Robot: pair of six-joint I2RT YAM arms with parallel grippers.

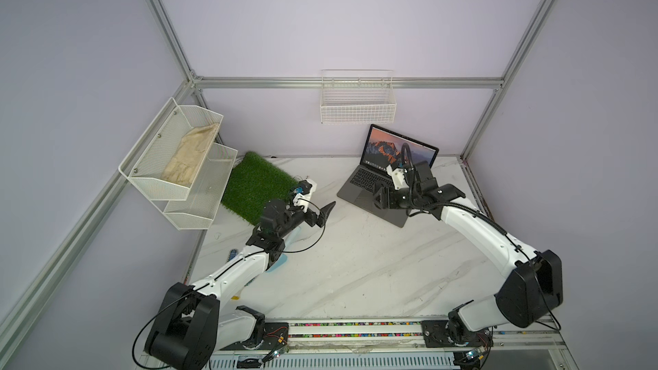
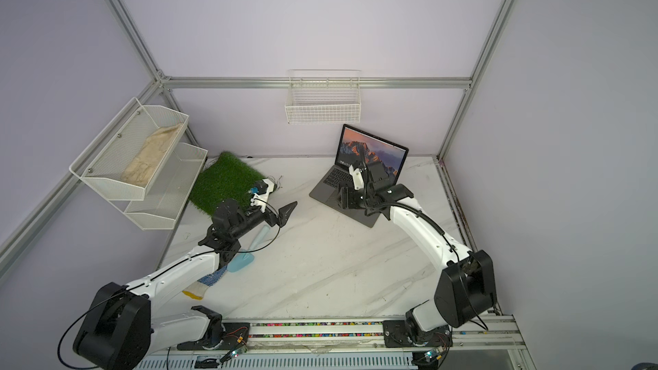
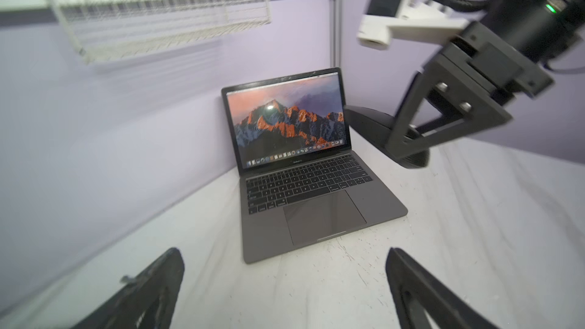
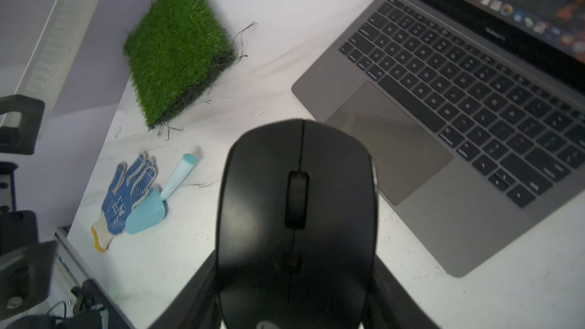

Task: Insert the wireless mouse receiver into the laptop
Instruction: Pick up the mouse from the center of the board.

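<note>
The laptop (image 1: 358, 188) (image 2: 329, 186) (image 3: 316, 191) (image 4: 443, 106) lies open at the back right of the table, its screen showing orange mountains. My right gripper (image 1: 379, 197) (image 3: 395, 140) (image 4: 296, 261) hovers over the laptop's front edge, shut on the black oval mouse (image 4: 297, 200) (image 3: 370, 121), one finger on each side of it. The mouse's top faces the right wrist camera. My left gripper (image 1: 329, 208) (image 2: 290, 210) (image 3: 282, 257) hangs open and empty over bare table to the left of the laptop, pointing at it. The wireless mouse receiver is hidden from every view.
A green turf patch (image 1: 256, 186) (image 4: 177, 45) lies at the back left. A blue-dotted glove (image 4: 129, 191) and a light blue trowel (image 4: 158, 200) lie under my left arm. White mesh shelves (image 1: 174, 158) hang on the left wall. A wire basket (image 1: 358, 101) hangs above the laptop.
</note>
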